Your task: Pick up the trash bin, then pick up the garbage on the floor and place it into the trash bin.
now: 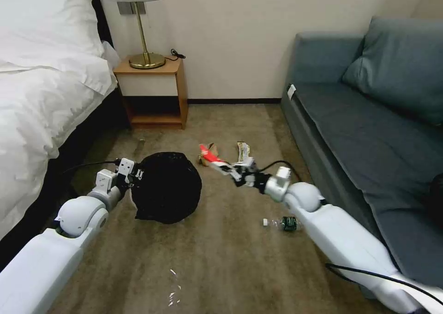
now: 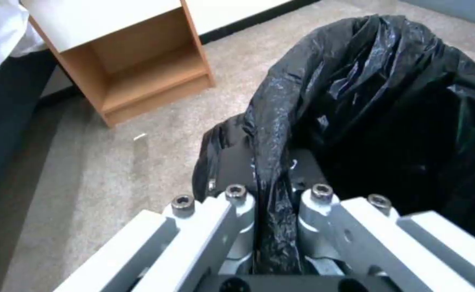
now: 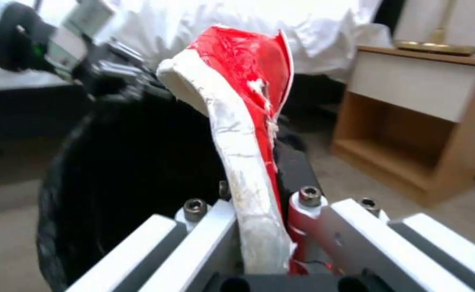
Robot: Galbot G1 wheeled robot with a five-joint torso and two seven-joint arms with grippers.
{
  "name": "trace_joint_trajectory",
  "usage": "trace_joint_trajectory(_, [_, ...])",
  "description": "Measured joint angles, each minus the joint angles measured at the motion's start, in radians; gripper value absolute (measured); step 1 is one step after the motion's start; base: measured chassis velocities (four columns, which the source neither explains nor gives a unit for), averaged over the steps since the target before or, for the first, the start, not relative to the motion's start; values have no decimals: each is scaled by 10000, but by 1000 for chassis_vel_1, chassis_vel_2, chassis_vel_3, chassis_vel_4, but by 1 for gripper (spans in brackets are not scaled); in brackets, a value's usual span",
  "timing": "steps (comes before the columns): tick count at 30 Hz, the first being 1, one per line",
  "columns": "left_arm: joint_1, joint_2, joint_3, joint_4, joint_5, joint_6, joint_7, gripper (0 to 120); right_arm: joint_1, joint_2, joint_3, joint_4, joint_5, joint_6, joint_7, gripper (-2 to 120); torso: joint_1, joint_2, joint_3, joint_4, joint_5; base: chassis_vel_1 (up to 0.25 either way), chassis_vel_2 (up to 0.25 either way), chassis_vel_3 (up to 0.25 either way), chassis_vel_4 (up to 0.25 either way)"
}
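Observation:
The trash bin (image 1: pixel 168 187), covered by its crinkly black bag, hangs tilted just above the carpet. My left gripper (image 1: pixel 134 173) is shut on the bag-covered rim (image 2: pixel 272 194). To the bin's right, my right gripper (image 1: pixel 234 170) is shut on a crumpled red-and-white wrapper (image 1: pixel 214 159), which sticks out toward the bin's opening (image 3: pixel 135 170). In the right wrist view the wrapper (image 3: pixel 243 101) stands up between the fingers. Other garbage lies on the floor: a tan paper bag (image 1: pixel 204 155), a yellow-green snack wrapper (image 1: pixel 242 149) and a small clear bottle with a green label (image 1: pixel 284 222).
A white bed (image 1: pixel 41 102) runs along the left. A wooden nightstand (image 1: pixel 154 92) with a brass lamp (image 1: pixel 145 51) stands at the back. A grey-blue sofa (image 1: pixel 364 129) fills the right side. A small scrap (image 1: pixel 140 142) lies near the nightstand. Open carpet (image 1: pixel 221 263) stretches in front.

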Motion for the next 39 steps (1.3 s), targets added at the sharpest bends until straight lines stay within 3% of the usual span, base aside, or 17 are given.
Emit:
trace_joint_trajectory(1, [0, 0, 0, 0, 0, 0, 0, 5, 0, 0, 0, 0, 0, 0, 0, 0, 0, 0, 0, 0, 0, 0, 0, 0, 0])
trace_joint_trajectory(3, [2, 6, -77, 14, -35, -33, 9, 5, 166, 765, -249, -420, -36, 21, -30, 0, 0, 1, 0, 2, 3, 0, 0, 0, 0])
trace_joint_trajectory(9, [104, -21, -218, 0, -61, -87, 28, 5, 354, 1554, -478, -1009, -163, 62, -70, 0, 0, 0, -1, 1, 1, 0, 0, 0, 0])
trace_joint_trajectory(24, [9, -258, -196, 197, -64, -198, 61, 5, 154, 2026, -687, -1526, -470, 164, 259, 1, 0, 0, -1, 0, 3, 0, 0, 0, 0])
trace_joint_trajectory(29, [-97, -375, -101, 301, -64, -209, 66, 5, 66, 2062, -703, -1649, -618, 203, 387, 11, 0, 0, -1, -2, 4, 0, 0, 0, 0])
trace_joint_trajectory(31, [-173, -488, -7, 408, -61, -226, 77, 5, 38, 2135, -704, -1775, -704, 238, 462, 25, -1, 0, -1, -1, 3, 0, 0, 0, 0])
trace_joint_trajectory(34, [-215, -548, 36, 463, -53, -236, 83, 5, 27, 2174, -705, -1834, -731, 255, 488, 31, -1, 1, -1, -1, 3, 0, 0, 0, 0])
trace_joint_trajectory(39, [-302, -649, 126, 592, 4, -286, 117, 5, 19, 2225, -718, -2006, -797, 317, 505, 56, -1, 0, -1, -1, 4, 0, 0, 0, 0])
